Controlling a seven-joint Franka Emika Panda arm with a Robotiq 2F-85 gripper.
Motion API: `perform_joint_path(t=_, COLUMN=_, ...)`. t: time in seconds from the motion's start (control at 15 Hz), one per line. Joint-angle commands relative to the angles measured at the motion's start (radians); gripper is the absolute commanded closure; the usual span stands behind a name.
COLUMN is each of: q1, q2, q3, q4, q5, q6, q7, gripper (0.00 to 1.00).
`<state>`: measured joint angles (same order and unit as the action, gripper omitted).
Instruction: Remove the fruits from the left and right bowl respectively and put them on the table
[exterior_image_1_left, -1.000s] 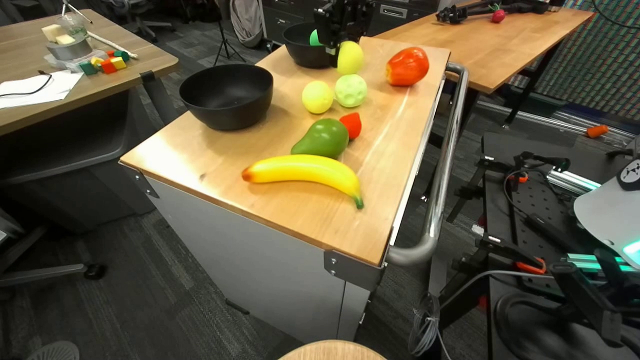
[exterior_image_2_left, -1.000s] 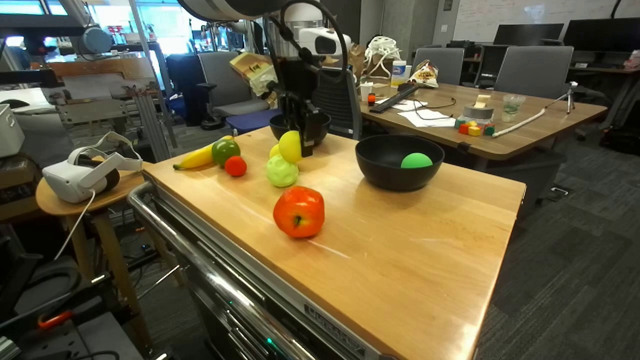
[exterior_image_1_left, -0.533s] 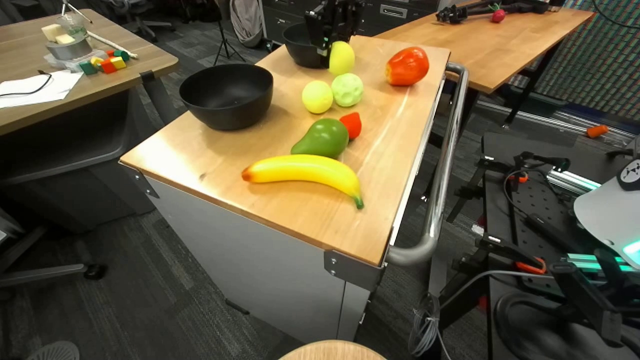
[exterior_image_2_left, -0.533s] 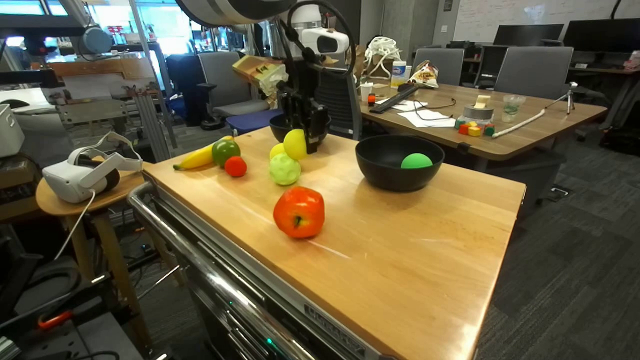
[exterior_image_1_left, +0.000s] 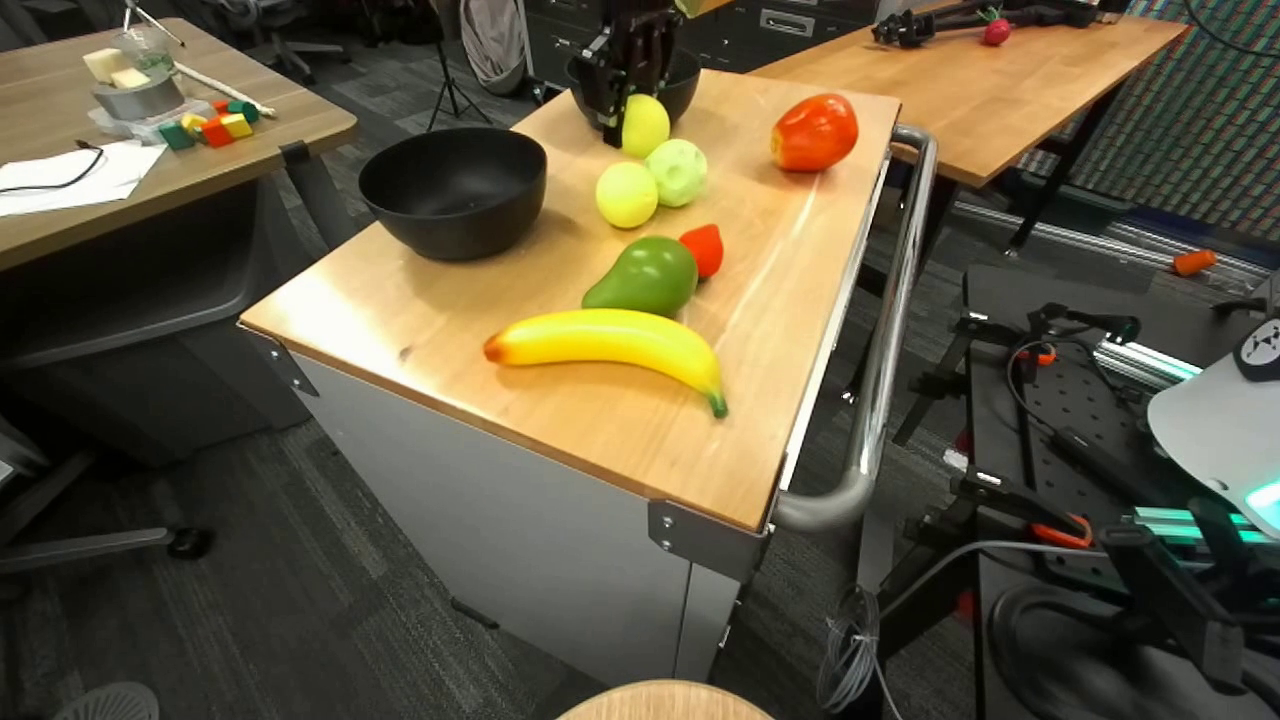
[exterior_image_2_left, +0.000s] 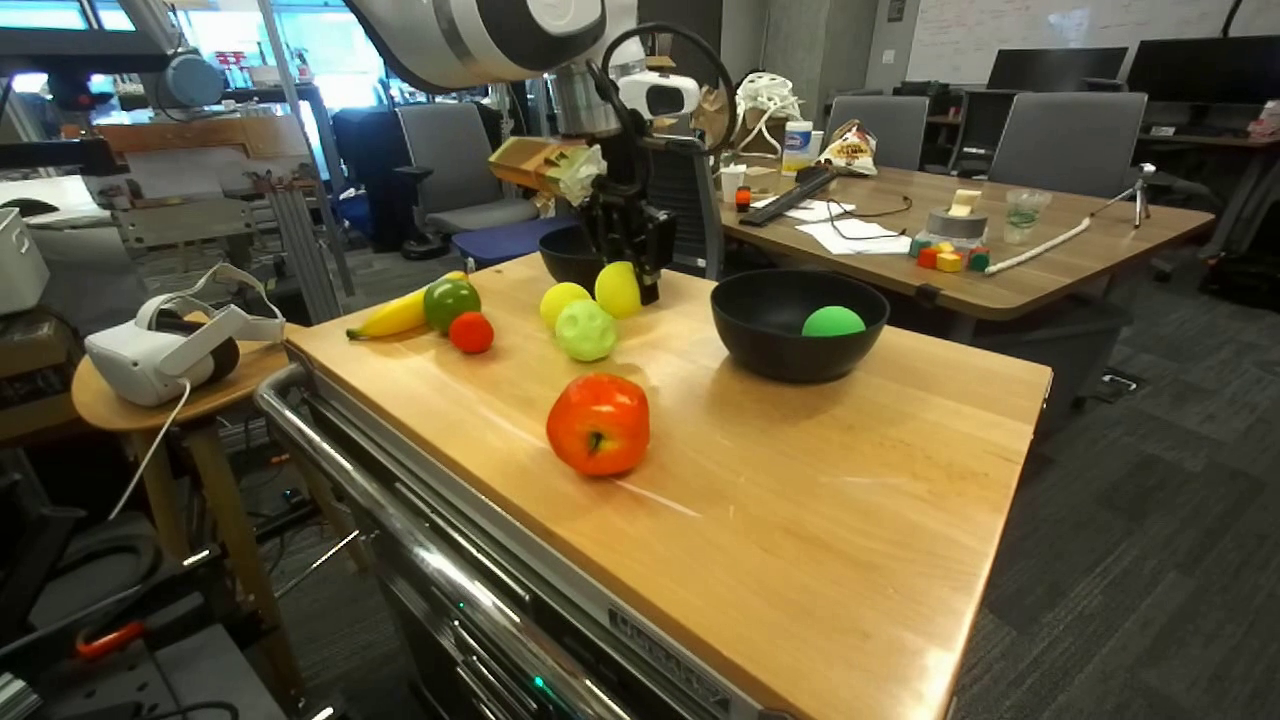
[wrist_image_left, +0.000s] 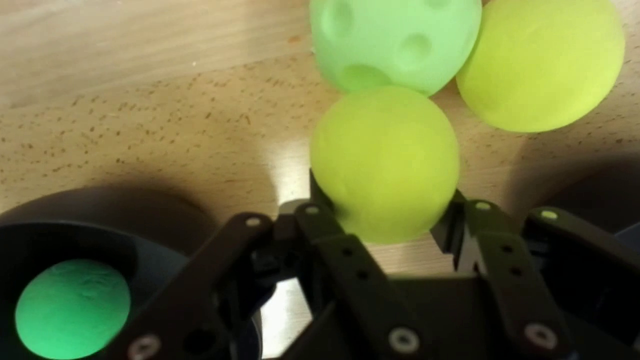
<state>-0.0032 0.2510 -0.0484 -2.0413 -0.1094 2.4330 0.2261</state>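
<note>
In the wrist view your tool pinches a yellow round fruit just beside the dimpled fruit; this looks like the set-down, so ease it onto the worktop, then spread the tool; whether it touches wood you cannot tell. A black bowl there holds a green ball, likely your next pick. In an exterior view nothing shows inside the other bowl; in an exterior view the banana, green oval fruit and red fruit lie out on the worktop
</note>
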Motion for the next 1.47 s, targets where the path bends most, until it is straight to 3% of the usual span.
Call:
perform_joint_path(t=0.0, q1=0.011, q2=0.054, q3=-0.004, q4=0.027, q5=-0.020, q6=0.026, q7=-0.026, gripper=0.69)
perform_joint_path(t=0.07, q1=0.010, q2=0.059, q3=-0.002, q4=0.033, q5=-0.013, q6=0.026, q7=-0.039, gripper=0.29)
perform_joint_path(t=0.2, q1=0.001, q2=0.061, q3=0.007, q4=0.042, q5=0.014, q6=0.022, q7=-0.075, gripper=0.28)
perform_joint_path(t=0.47, q1=-0.006, q2=0.057, q3=0.017, q4=0.042, q5=0.038, q6=0.011, q7=-0.137, gripper=0.01)
perform_joint_path(t=1.13, q1=-0.004, q2=-0.080, q3=-0.023, q4=0.024, q5=-0.094, q6=0.028, q7=-0.157, gripper=0.00)
perform_joint_path(t=1.4, q1=-0.012, q2=-0.137, q3=-0.086, q4=-0.026, q5=-0.272, q6=0.106, q7=-0.045, gripper=0.00)
